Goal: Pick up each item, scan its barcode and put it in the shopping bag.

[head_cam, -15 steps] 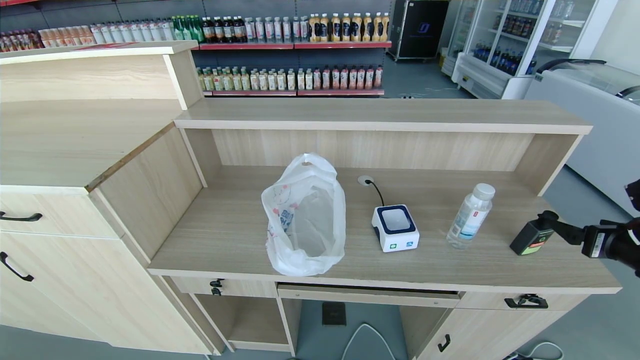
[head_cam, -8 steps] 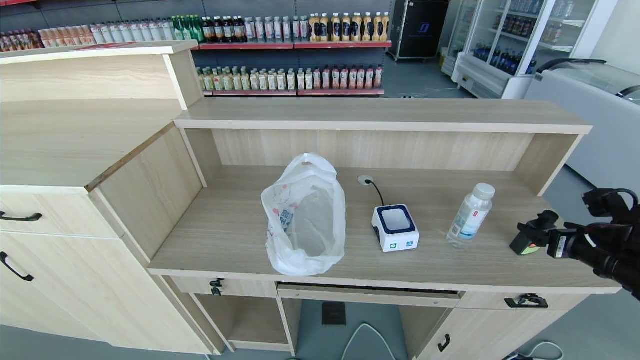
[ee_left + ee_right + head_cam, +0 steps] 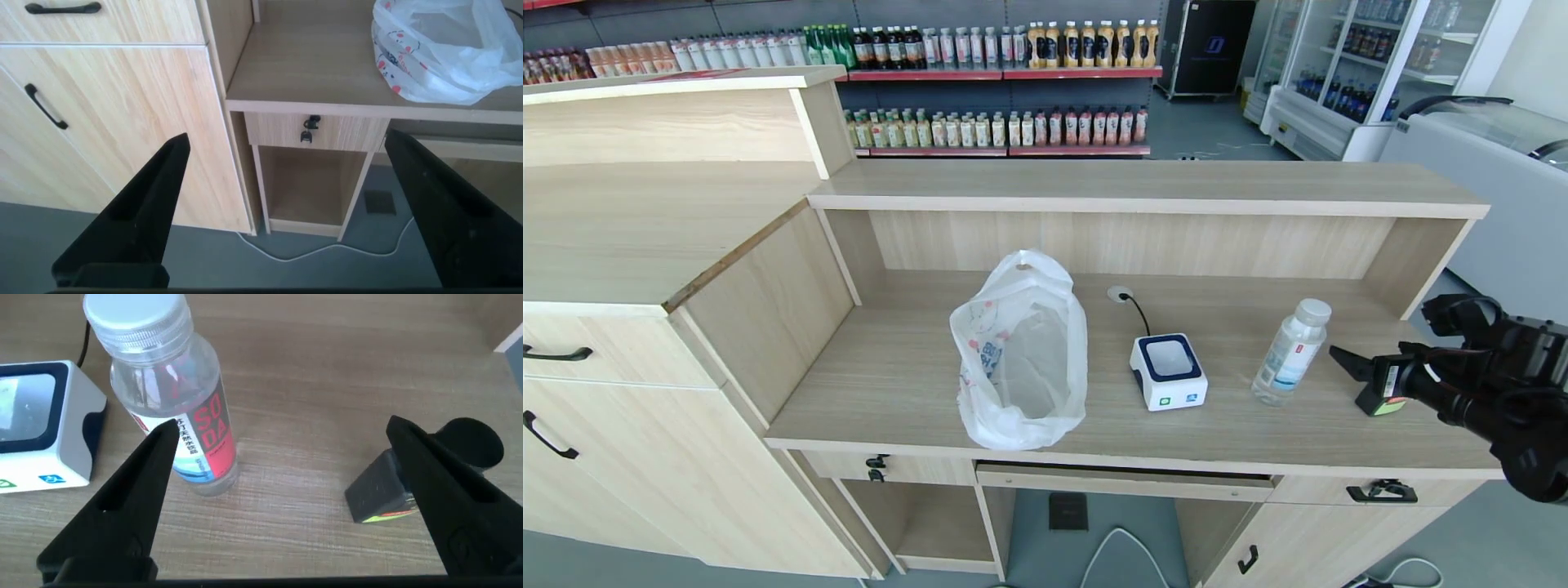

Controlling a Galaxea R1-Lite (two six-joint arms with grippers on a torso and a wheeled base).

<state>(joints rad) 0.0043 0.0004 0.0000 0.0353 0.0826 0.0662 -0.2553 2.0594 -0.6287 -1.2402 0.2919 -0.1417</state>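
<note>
**Right tool** point(image 3: 286, 514): black, two tapered fingers spread wide, holding nothing. It hangs over the right end of the surface point(image 3: 890, 384), between two items.

**Soda bottle** point(image 3: 180, 416): stands upright on the surface, near one finger of the right tool but apart from it, on the side toward the scanner. Clear plastic cylinder with a rounded shoulder and a white ribbed screw cap. Its wrap label is white with red and blue print.

**Small dark container** point(image 3: 380, 494): sits on the surface close by the tool's other finger, which partly covers it, so contact cannot be told. Boxy black body with a green and orange label patch and a round black top.

**Scanner** point(image 3: 1168, 371): to the left of the bottle and well apart from the tool. White rounded cube with a dark blue frame around a pale glass window. A black cable runs back from it to a round grommet point(image 3: 1120, 292) in the surface.

**Shopping bag** point(image 3: 1021, 351): left of the scanner, near the middle of the surface. Thin, translucent white plastic, crinkled, with red and blue print. It is slumped with its mouth open and its handle loop up.

**Surface**: light wood-grain laminate, matt, with a raised back ledge and side walls.

**Left tool** point(image 3: 286, 212): black fingers spread wide, empty. It is held low, off the near left corner of the surface, before cabinet fronts point(image 3: 122, 106) in the same laminate with black bar handles.
</note>
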